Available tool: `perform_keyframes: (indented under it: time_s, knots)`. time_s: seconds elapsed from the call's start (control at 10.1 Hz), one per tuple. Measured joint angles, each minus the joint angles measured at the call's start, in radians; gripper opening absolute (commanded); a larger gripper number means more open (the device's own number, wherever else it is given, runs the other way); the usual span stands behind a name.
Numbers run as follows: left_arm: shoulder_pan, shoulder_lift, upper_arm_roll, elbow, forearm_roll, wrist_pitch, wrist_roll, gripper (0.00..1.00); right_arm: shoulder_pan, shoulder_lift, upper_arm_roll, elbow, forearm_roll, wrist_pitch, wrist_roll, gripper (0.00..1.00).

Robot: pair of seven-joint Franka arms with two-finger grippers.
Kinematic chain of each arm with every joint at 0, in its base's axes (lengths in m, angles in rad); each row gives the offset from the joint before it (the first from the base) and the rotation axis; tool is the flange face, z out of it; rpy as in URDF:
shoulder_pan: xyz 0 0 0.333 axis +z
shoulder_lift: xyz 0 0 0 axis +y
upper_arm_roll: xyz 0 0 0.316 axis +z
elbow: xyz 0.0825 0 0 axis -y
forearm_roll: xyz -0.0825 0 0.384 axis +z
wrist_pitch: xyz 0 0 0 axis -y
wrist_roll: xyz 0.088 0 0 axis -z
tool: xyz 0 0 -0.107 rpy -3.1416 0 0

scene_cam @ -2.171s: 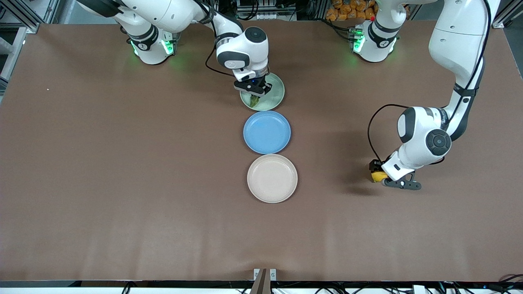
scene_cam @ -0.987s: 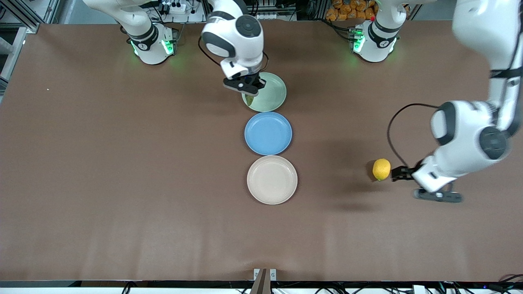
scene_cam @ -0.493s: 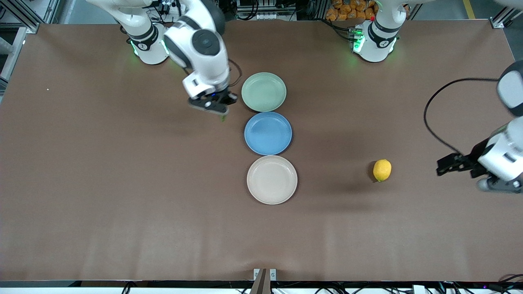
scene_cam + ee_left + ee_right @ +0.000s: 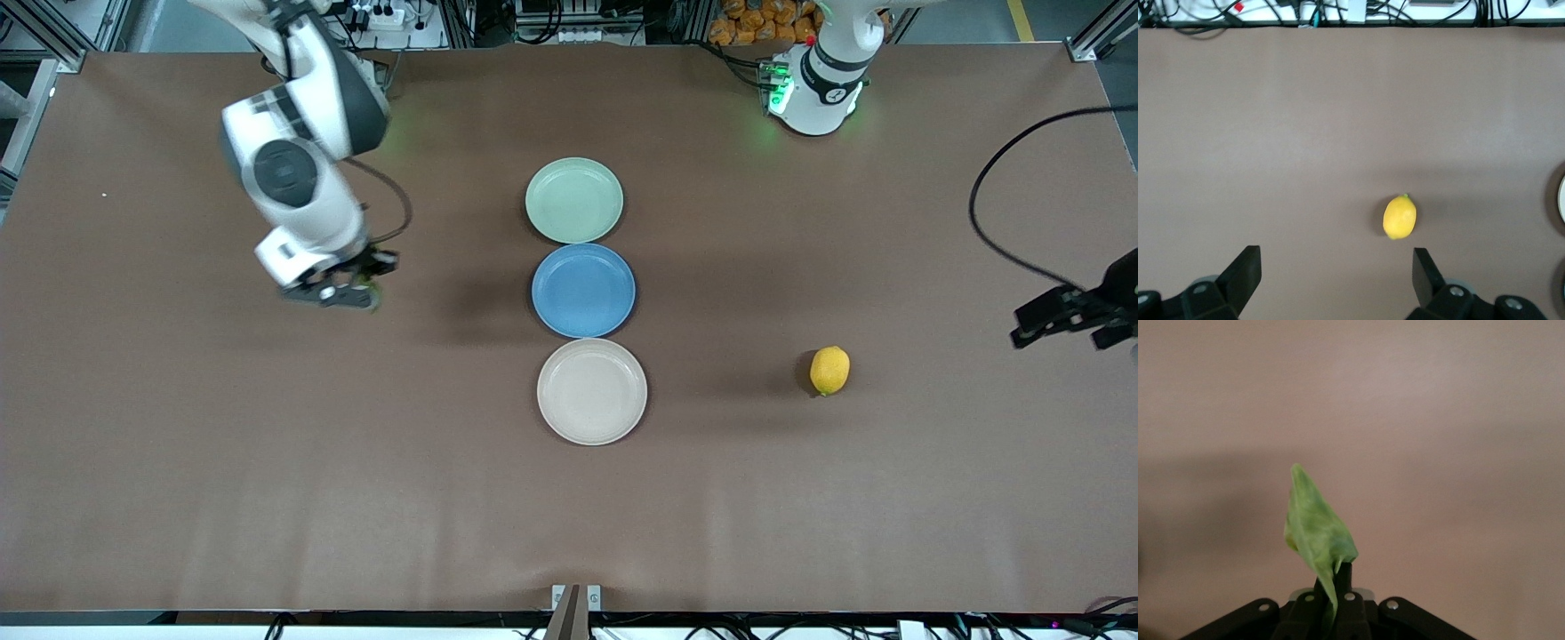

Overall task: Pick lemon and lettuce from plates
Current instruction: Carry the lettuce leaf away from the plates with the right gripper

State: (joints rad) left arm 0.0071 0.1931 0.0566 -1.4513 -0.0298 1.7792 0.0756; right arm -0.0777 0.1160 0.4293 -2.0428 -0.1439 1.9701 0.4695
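Note:
The lemon [image 4: 829, 370] lies on the bare table toward the left arm's end, off every plate; it also shows in the left wrist view [image 4: 1399, 216]. My left gripper [image 4: 1058, 336] is open and empty, up in the air over the table toward the left arm's end [image 4: 1335, 280]. My right gripper [image 4: 366, 286] is shut on the lettuce [image 4: 1315, 527], a crinkled green leaf standing up from the jaws [image 4: 1335, 587], over bare table toward the right arm's end. The mint green plate [image 4: 574, 200] and the beige plate [image 4: 592, 390] hold nothing.
A blue plate [image 4: 583, 290] sits between the mint green and beige plates, the three in a row down the table's middle. Brown tabletop surrounds them. Both arm bases stand along the edge farthest from the front camera.
My right gripper lifted the lettuce off the mint green plate and carried it toward the right arm's end. My left gripper let go of the lemon and drew back toward its end.

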Motion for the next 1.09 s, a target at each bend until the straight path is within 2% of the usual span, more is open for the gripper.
perform_keyframes:
  time_s: [0.2,0.49,0.59,0.69,1.09]
  knots:
    - [0.002,-0.041,0.002,-0.001,0.0,-0.076,-0.01,1.0,-0.002,-0.003,-0.124,0.0,0.003,0.004,-0.166,0.0]
    - [-0.013,-0.063,0.0,-0.001,0.0,-0.092,-0.051,1.0,-0.008,-0.003,-0.306,-0.004,0.006,0.045,-0.403,0.0]
    - [-0.007,-0.062,0.0,-0.003,0.0,-0.092,-0.053,1.0,-0.013,-0.001,-0.343,-0.014,0.007,0.082,-0.445,0.0]
    - [-0.004,-0.061,0.002,-0.004,-0.001,-0.092,-0.055,1.0,-0.027,0.015,-0.362,-0.032,0.008,0.138,-0.466,0.0]
    - [-0.004,-0.056,0.001,-0.009,-0.001,-0.091,-0.057,1.0,-0.044,0.154,-0.362,-0.09,0.009,0.367,-0.47,0.0]
